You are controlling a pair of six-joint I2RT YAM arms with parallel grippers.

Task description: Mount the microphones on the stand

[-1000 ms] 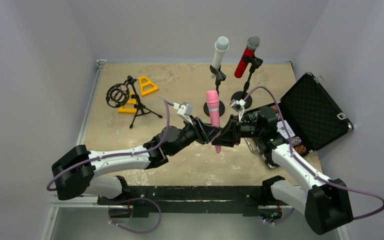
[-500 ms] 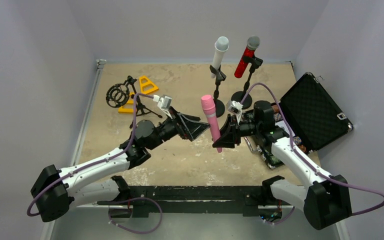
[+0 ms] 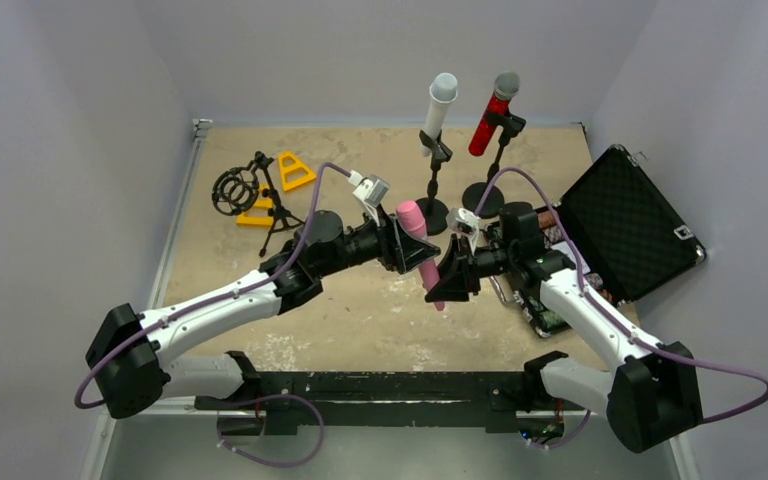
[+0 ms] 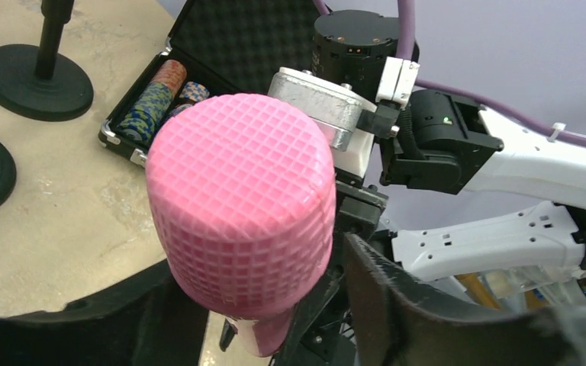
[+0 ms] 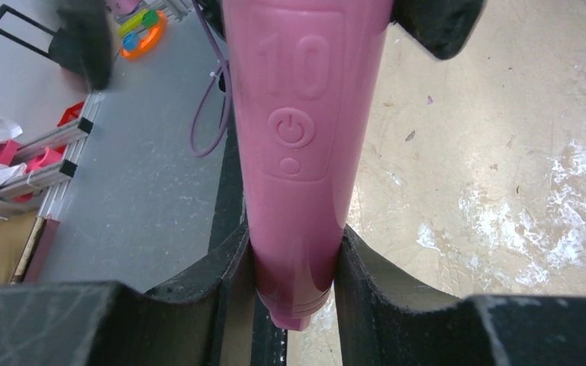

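Note:
The pink microphone (image 3: 424, 258) hangs above the table's middle, its head tilted to the left. My right gripper (image 3: 447, 275) is shut on its lower handle (image 5: 301, 137), both fingers pressed against it near the tail (image 5: 294, 252). My left gripper (image 3: 408, 244) stands open around the pink mesh head (image 4: 240, 198); a narrow gap shows beside its right finger (image 4: 397, 297). The white microphone (image 3: 440, 105) and the glittery red microphone (image 3: 494, 118) sit clipped in upright stands at the back. A small black tripod stand (image 3: 275, 208) is at the left.
An open black case (image 3: 632, 222) lies at the right, with stacked chips (image 4: 156, 99) in it. A black ring-shaped shock mount (image 3: 232, 190) and yellow wedges (image 3: 296, 170) lie by the tripod. Round stand bases (image 3: 483, 198) sit just behind the grippers.
My left gripper let go of the pink microphone, pulled back to the left, opened wide, then came in around its head. The microphone has tipped further left in my right gripper.

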